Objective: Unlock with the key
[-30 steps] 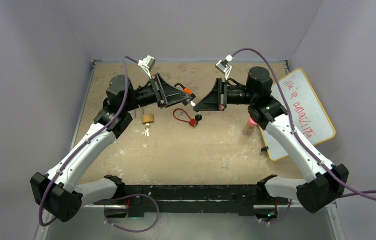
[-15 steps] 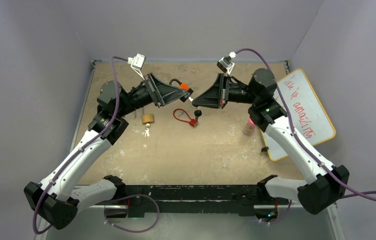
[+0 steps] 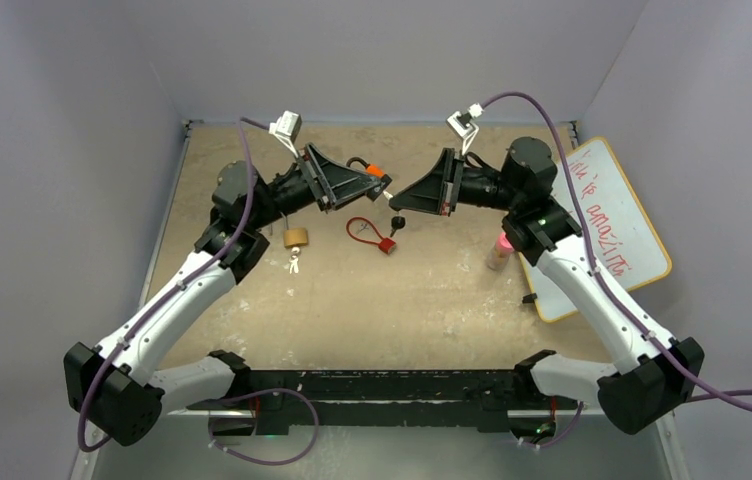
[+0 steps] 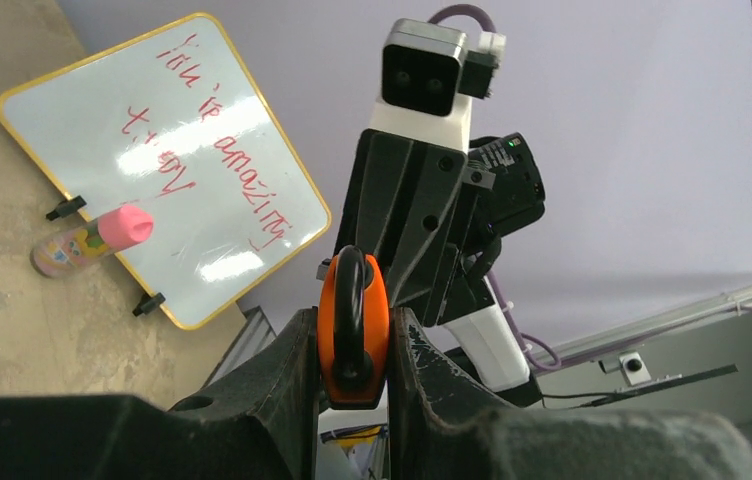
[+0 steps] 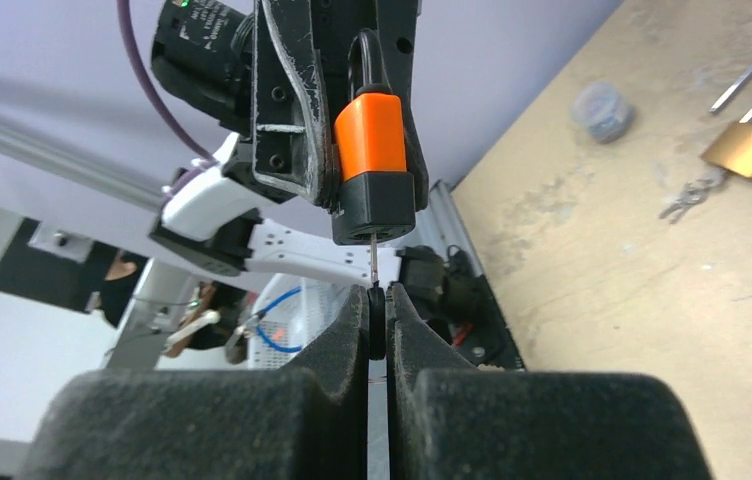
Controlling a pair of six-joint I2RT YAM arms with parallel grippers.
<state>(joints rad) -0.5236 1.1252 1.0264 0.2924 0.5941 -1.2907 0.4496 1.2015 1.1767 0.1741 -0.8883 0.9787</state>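
Fingers (image 5: 340, 345) of the right gripper (image 5: 377, 300) pinch the black key (image 5: 373, 265), blade tip at the keyhole of the orange padlock (image 5: 373, 150), clamped mid-air by the left gripper (image 4: 352, 330). Best keep the blade in line, seat it fully, then turn. A brass padlock (image 3: 295, 238) and red lock (image 3: 384, 245) lie below, obstructing nothing.

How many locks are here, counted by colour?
Orange lock: 1
Brass lock: 1
Red lock: 1
Total: 3
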